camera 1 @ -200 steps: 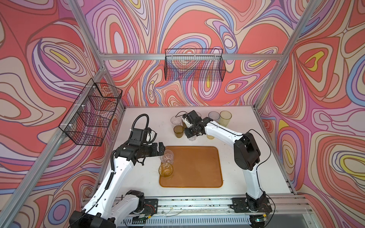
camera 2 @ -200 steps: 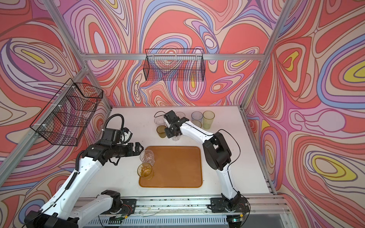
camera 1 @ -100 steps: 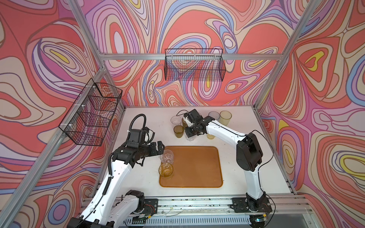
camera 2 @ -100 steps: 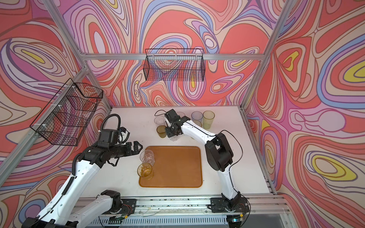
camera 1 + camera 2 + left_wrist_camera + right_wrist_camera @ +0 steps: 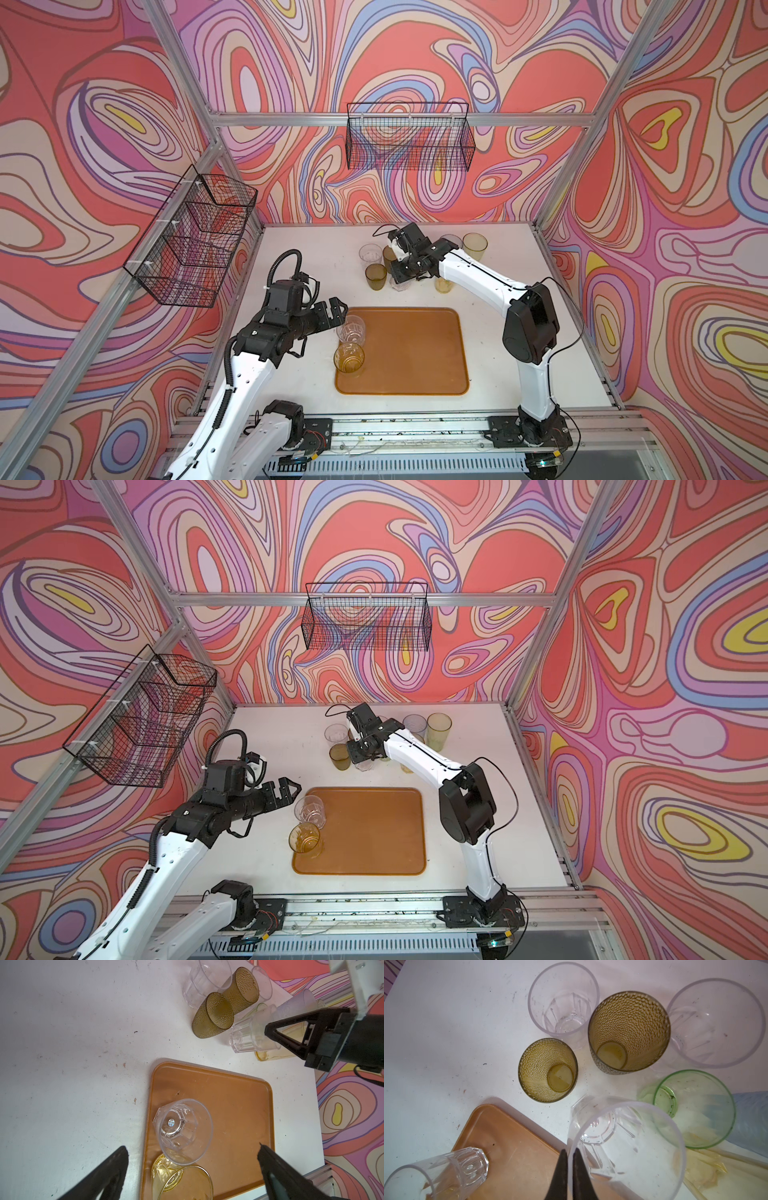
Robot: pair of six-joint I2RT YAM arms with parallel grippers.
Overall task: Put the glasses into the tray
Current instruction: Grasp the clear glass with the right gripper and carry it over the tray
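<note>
The orange-brown tray [image 5: 415, 357] [image 5: 374, 837] lies at the front middle in both top views. On its left side stand a clear faceted glass [image 5: 351, 330] [image 5: 182, 1130] and an amber glass [image 5: 349, 360] [image 5: 180, 1180]. My left gripper [image 5: 338, 309] [image 5: 192, 1146] hovers open beside the clear one, holding nothing. Behind the tray, my right gripper [image 5: 400, 277] [image 5: 570, 1152] is shut on the rim of another clear faceted glass [image 5: 623, 1147] [image 5: 245, 1039]. Whether that glass is off the table I cannot tell.
Around the held glass stand two olive-brown glasses [image 5: 548, 1070] [image 5: 629, 1032], two clear ones [image 5: 563, 1001] [image 5: 716, 1022], a green one [image 5: 693, 1107], a yellow one [image 5: 444, 285] and tall grey-blue [image 5: 451, 240] and yellow-green [image 5: 475, 246] ones. Black wire baskets [image 5: 409, 137] [image 5: 191, 241] hang on the walls.
The right gripper stays shut on the clear glass's rim while its elbow drifts slightly toward the front right. The left arm has shifted only a little, its gripper still open.
</note>
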